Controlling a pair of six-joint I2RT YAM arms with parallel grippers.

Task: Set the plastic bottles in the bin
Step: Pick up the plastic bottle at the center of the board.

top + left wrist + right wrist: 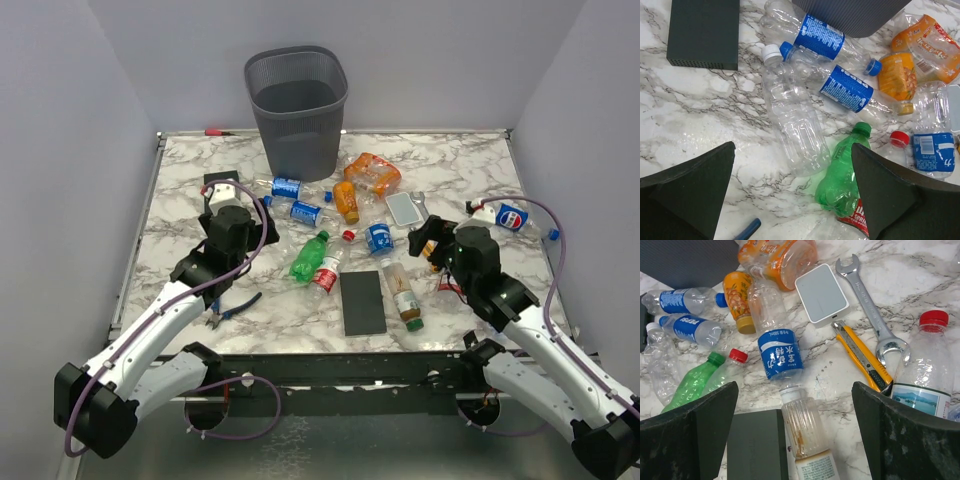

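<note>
The grey mesh bin (297,110) stands at the back centre of the table. Bottles lie scattered in front of it: a green one (309,257), two orange ones (372,172), blue-labelled ones (286,187) and a ribbed clear one (402,290). My left gripper (792,150) is open and empty above a clear bottle (790,115) and the green bottle (842,170). My right gripper (795,387) is open and empty above the ribbed bottle (802,422) and a blue-labelled bottle (780,352). A red-capped bottle (925,370) lies by its right finger.
A black slab (362,302) lies at the front centre, and another (704,32) at the back left. Blue-handled pliers (232,308) lie at the front left. A wrench (867,300), a yellow utility knife (860,355) and a white box (821,292) lie among the right-hand bottles.
</note>
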